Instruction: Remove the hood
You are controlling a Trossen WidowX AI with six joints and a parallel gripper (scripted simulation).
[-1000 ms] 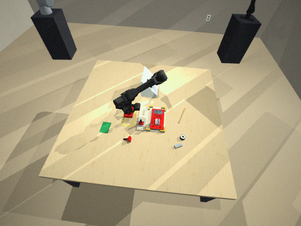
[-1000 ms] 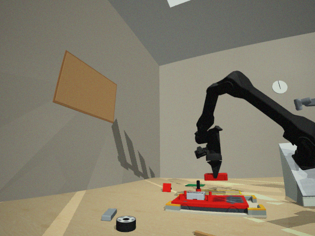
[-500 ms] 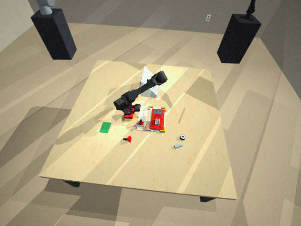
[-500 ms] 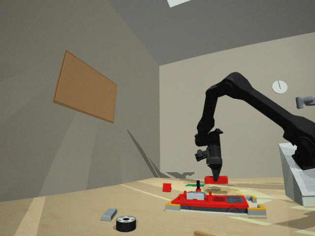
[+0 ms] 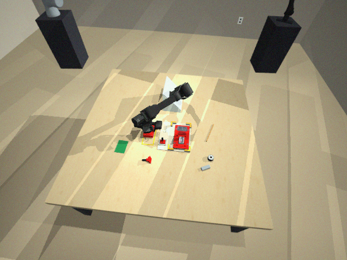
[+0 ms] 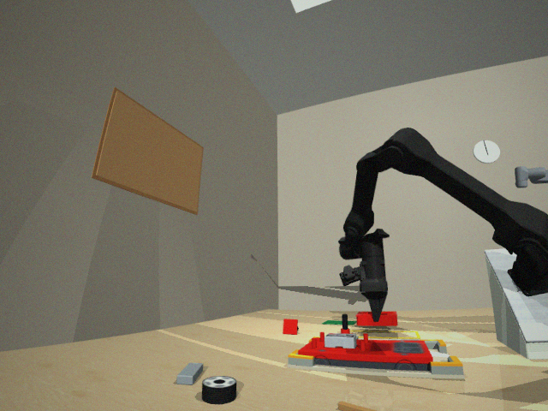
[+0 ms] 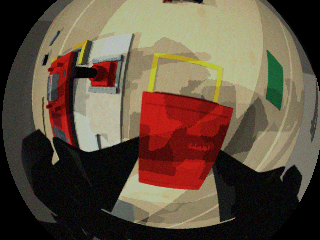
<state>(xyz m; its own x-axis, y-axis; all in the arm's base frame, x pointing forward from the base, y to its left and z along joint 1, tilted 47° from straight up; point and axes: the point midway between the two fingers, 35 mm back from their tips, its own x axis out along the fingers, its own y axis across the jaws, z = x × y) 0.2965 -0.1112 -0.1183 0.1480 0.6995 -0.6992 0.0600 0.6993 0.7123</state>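
Your gripper [image 6: 376, 316] grips the red hood [image 6: 376, 318] above the yellow square [image 5: 147, 138], at nine o'clock from the car [image 5: 180, 137], for lowering inside.

Things you cannot see well

The gripper [image 5: 148, 129] covers much of the hood [image 5: 148, 134] from the top. In the wrist view, the hood [image 7: 179, 140] hides the near side of the yellow square [image 7: 187, 74], and the car [image 7: 60, 96] looks blurry.

The pale wooden counter [image 5: 229, 195] carries the red toy car [image 5: 180, 137] on its white base, a yellow-outlined marked area [image 5: 148, 138] just beside it, a green patch [image 5: 121, 146], a red piece [image 5: 148, 160], a black wheel [image 5: 210, 157], a grey block [image 5: 205, 167] and a wooden stick [image 5: 209, 132].
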